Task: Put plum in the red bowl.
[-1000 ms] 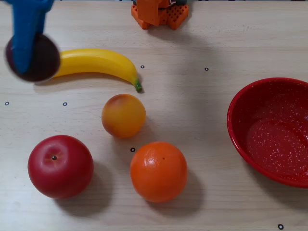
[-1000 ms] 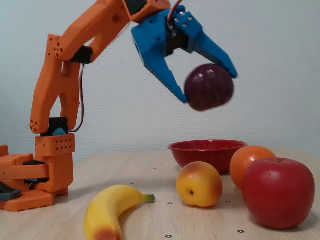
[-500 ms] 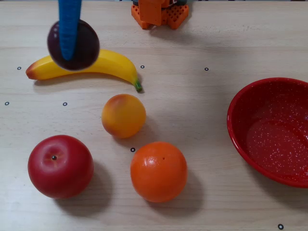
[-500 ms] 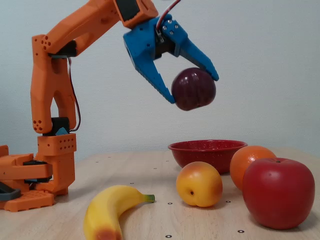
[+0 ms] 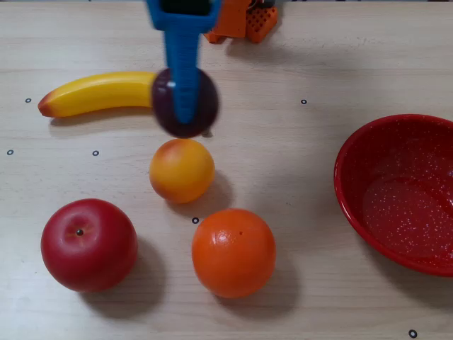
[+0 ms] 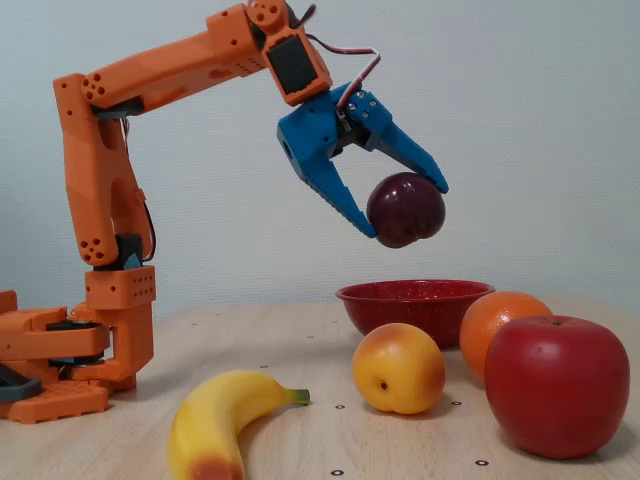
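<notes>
The plum point(image 6: 405, 210) is gripped between the two blue fingers of the tool point(image 6: 408, 213) and is held in the air, well above the counter point(image 6: 300, 340), as shown in the fixed view. In the overhead view the plum point(image 5: 185, 103) is seen over the right end of the banana point(image 5: 95, 93), with one blue finger point(image 5: 183, 67) crossing its top (the fruit's outline is slightly blurred there). Directly below it in that view lies the yellow-orange peach point(image 5: 182, 170), and further down the orange point(image 5: 233, 252) and the red apple point(image 5: 88, 244) are set on the counter, near each other but apart. The red bowl point(image 5: 354, 159) is placed at the right edge of the overhead view, well apart from the plum, and nothing is seen inside it. In the fixed view the red bowl point(image 6: 400, 298) stands behind the peach point(image 6: 398, 368) and the orange point(image 6: 498, 325), below the held plum. The orange arm point(image 6: 110, 180) rises from its base at the left of the fixed view.
</notes>
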